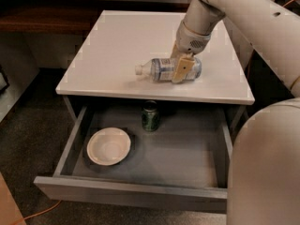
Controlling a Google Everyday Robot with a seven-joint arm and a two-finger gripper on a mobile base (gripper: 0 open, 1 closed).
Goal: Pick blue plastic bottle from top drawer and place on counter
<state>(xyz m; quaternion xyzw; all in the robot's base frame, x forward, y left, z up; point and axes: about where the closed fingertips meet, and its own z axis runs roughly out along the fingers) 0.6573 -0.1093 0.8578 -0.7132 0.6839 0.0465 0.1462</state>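
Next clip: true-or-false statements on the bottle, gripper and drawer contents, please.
1. The gripper is opening around the blue plastic bottle on the counter. True.
2. The bottle stands upright. False: it lies on its side, cap toward picture-left.
3. The top drawer is shut. False: it is pulled open.
4. A green can stands upright in the drawer. True.
5. The white bowl sits on the counter. False: it is in the drawer.
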